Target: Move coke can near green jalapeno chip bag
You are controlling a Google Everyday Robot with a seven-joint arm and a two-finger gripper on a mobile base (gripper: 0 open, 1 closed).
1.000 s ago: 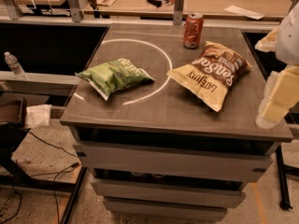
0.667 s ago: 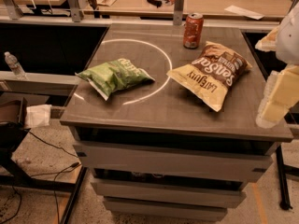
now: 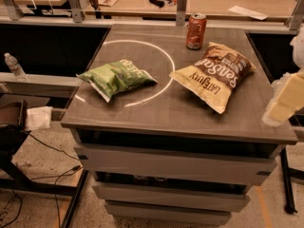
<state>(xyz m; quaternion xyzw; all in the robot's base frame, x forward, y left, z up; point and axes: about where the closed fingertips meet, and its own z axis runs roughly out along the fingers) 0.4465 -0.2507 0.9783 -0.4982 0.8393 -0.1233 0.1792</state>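
While tool (image 3: pixel 286 100) hovers beside table (image 3: pixel 164 112) edge, coke can (image 3: pixel 196 31) stands apart.

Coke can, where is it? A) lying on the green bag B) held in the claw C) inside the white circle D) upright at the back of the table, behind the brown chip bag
D: the coke can stands upright at the rear of the table, behind the brown chip bag; the claw hangs at the right edge, apart from it.

There's the gripper (image 3: pixel 283 102), a pale cream block hanging in at three o'clock, tilted down toward seven. A white stretch of the arm (image 3: pixel 299 45) shows above it at two o'clock.
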